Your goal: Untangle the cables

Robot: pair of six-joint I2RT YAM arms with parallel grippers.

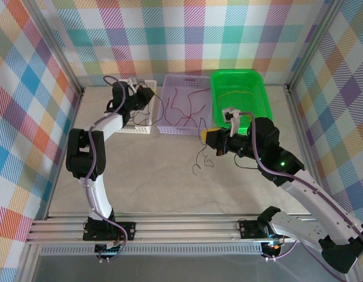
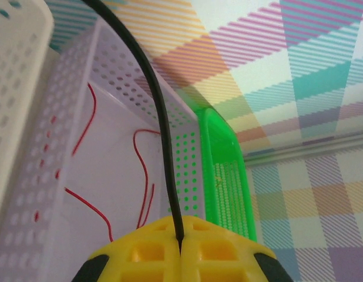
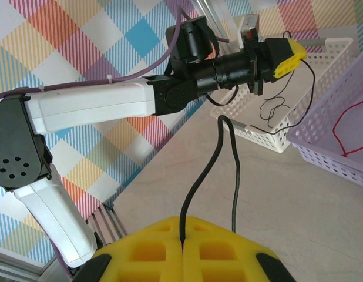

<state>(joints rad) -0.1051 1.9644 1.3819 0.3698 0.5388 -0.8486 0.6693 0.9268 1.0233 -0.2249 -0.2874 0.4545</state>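
Status: left claw is clamped on a black wire, which we see running up out of the seam between its yellow fingers. That claw hangs over the white basket, near the side next to the purple basket, and the wire dangles in loose curls below it. Right claw is closed too, pinching a second black wire that loops up and back down in front of its fingers. From above, the loose end trails down to the desk in front of the baskets. We can't tell whether the two black pieces join. Red wires lie inside the purple basket, spread across its floor. We make out a faint yellow wire in the green basket, which sits just right of the purple one, behind the right claw.
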